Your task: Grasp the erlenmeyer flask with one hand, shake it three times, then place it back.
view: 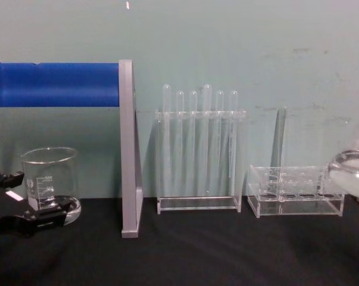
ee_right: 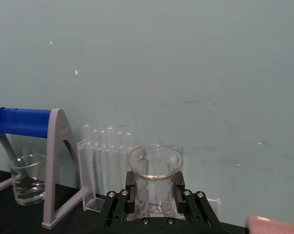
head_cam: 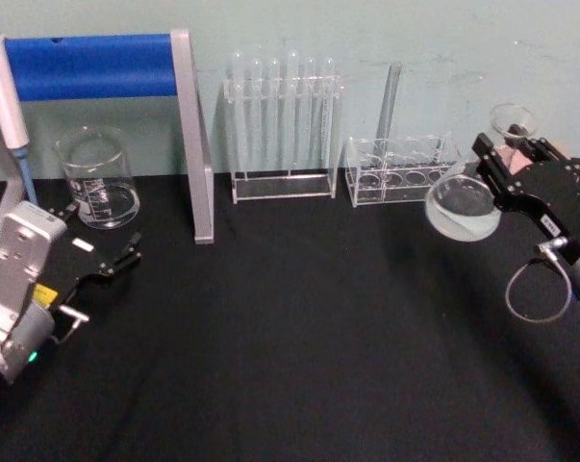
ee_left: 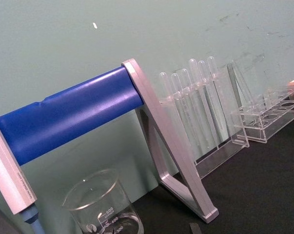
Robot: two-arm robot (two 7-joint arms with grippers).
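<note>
Clamped at its neck by the right end effector (head_cam: 498, 164), tilted above the tabletop (head_cam: 299, 327) at right, the erlenmeyer flask (head_cam: 463, 204) should be shaken in short strokes; the left end effector (head_cam: 126, 255) is parked open.

The head view looks steeply down on the black worktop (head_cam: 299, 337) toward the green wall (head_cam: 415, 58). The chest view sits low, level with the test-tube rack (view: 197, 149). Both wrist views face that wall and rack, one close over the right pincer (ee_right: 154, 190) and erlenmeyer flask (ee_right: 155, 165).
</note>
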